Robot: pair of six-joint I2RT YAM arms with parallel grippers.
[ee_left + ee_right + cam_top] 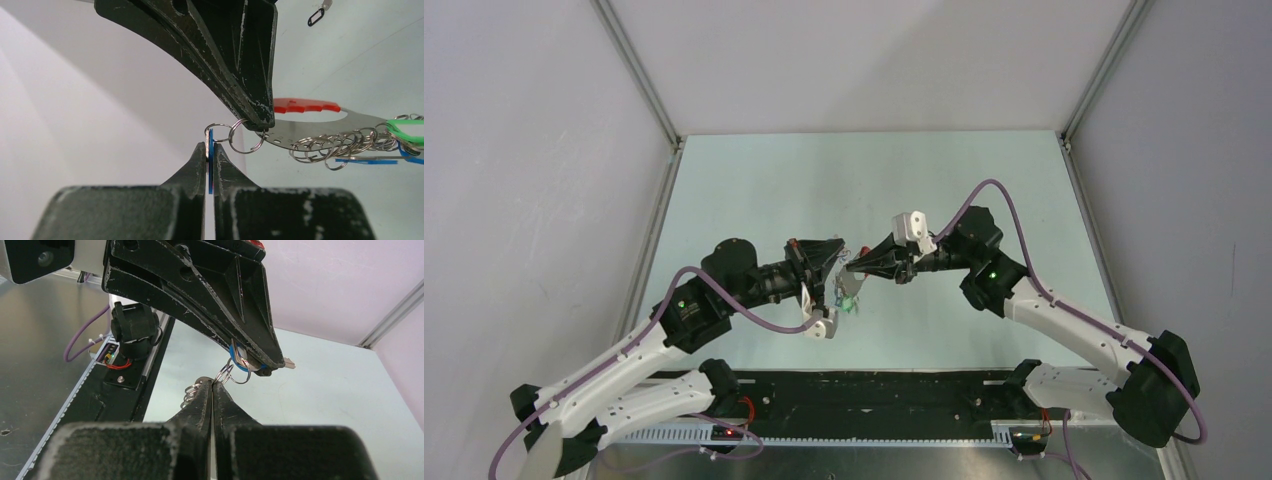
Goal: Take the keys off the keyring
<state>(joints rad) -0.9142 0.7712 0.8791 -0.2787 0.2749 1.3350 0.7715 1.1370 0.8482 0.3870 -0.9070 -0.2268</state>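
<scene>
While the left gripper clamps a thin blue plastic key tag at lower centre, the right gripper, reaching from the top, is closed on the silver metal keyring with its red plastic loop, centre-right.

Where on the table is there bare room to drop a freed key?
Crowded: the middle, where the left tool pinches a blue tag and the right tool the keyring. Looks bare: the far table beyond them to the back wall, and the near strip before the base rail. A black-tagged key lies somewhere; the top view doesn't show where.
</scene>
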